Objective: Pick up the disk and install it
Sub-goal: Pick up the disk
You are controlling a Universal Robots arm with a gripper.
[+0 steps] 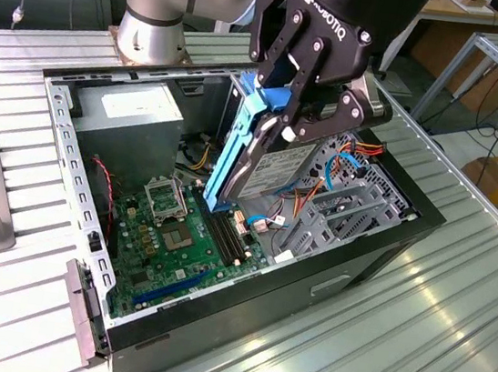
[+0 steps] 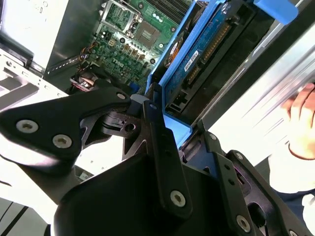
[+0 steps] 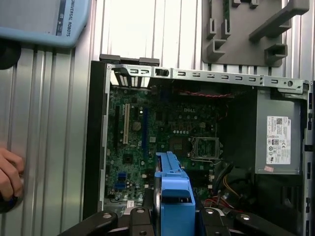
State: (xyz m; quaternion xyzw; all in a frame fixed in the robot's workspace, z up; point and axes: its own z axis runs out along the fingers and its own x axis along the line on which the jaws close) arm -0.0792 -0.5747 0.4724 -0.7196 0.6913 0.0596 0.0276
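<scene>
the disk [image 1: 235,152] has a bright blue frame; the gripper [image 1: 287,118] is black; the motherboard [image 1: 168,240] is green with dark slots; the table [image 1: 413,336] is silvery, ribbed in parallel stripes.

Black gripper [image 2: 173,129], clamped on disk [image 2: 197,54] in blue frame, connector edge showing. Green circuit board [image 2: 123,46] beyond. One hand [image 2: 301,115] beside ribbed metal table [image 2: 266,93].

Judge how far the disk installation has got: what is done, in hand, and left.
Done: the gripper is shut on the disk. In hand: the disk hangs tilted over the open computer case, above the motherboard. Left: it is not yet seated in the case.
</scene>
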